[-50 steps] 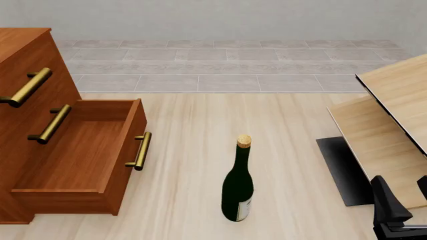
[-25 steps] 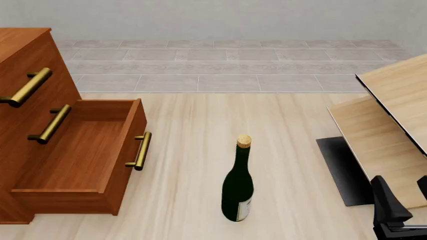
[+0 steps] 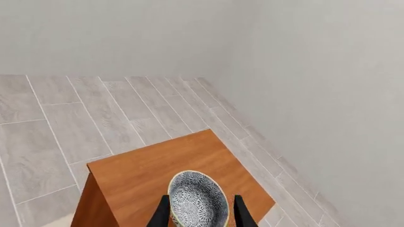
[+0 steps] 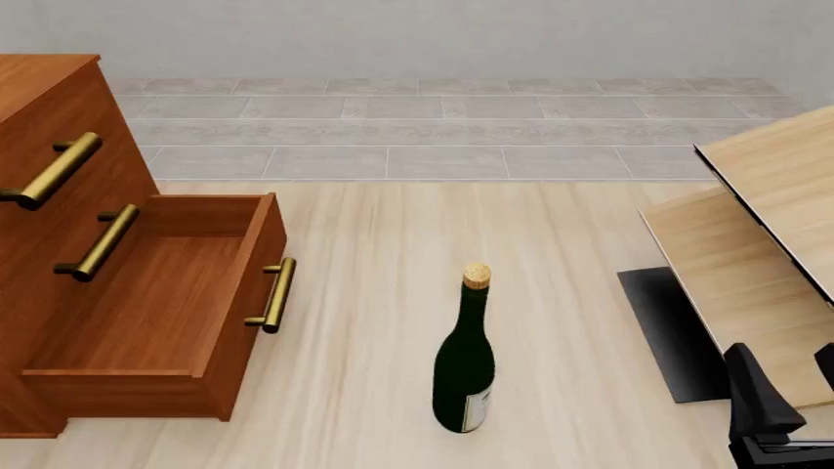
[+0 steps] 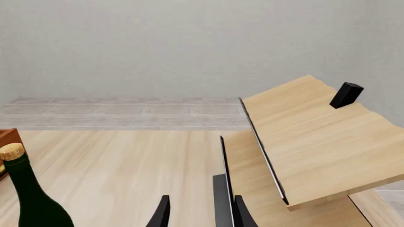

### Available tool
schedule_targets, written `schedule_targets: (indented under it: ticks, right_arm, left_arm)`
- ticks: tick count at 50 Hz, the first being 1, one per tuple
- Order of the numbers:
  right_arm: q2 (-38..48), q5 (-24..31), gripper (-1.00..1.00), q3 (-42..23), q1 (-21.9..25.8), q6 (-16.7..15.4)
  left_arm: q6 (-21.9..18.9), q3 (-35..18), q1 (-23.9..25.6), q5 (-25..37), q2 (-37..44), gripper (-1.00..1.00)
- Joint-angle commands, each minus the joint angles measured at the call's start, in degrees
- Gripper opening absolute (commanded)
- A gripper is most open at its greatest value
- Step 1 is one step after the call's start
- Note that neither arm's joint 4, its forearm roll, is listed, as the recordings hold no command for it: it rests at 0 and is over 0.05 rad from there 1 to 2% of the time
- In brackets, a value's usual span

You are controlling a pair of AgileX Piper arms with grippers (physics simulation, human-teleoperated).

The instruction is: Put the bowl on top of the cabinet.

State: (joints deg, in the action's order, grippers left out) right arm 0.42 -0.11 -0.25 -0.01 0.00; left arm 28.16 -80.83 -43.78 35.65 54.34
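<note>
In the left wrist view the bowl (image 3: 197, 201), speckled grey-white with a bluish pattern, sits tilted between my left gripper's (image 3: 199, 213) two dark fingers (image 3: 162, 216), which are open on either side of it. Right under and beyond it is the reddish-brown top of the cabinet (image 3: 142, 172). In the front view the cabinet (image 4: 59, 244) stands at the left with one drawer (image 4: 156, 303) pulled open. The bowl and the left gripper are out of the front view. My right gripper (image 5: 202, 215) is open and holds nothing, low at the front right (image 4: 782, 415).
A dark green wine bottle (image 4: 466, 357) with a cork stands upright on the table's middle front. Pale light-wood panelled furniture (image 4: 763, 225) leans at the right, above a dark mat (image 4: 671, 332). Grey floor tiles and a wall lie beyond the cabinet.
</note>
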Motion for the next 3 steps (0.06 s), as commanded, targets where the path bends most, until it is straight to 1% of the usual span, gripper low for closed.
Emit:
schedule_targets:
  ticks: [1,2,3]
  right_arm:
    - [0.0,0.0,1.0,0.0,0.0,0.0]
    - [0.0,0.0,1.0,0.0,0.0,0.0]
    - [0.0,0.0,1.0,0.0,0.0,0.0]
  left_arm:
    - [1.0,-1.6,0.0,0.0,-2.1,1.0]
    - [1.2,-1.4,-0.2,-0.9,-3.0,1.0]
    - [1.5,-1.6,0.4,-0.3,-2.9,1.0]
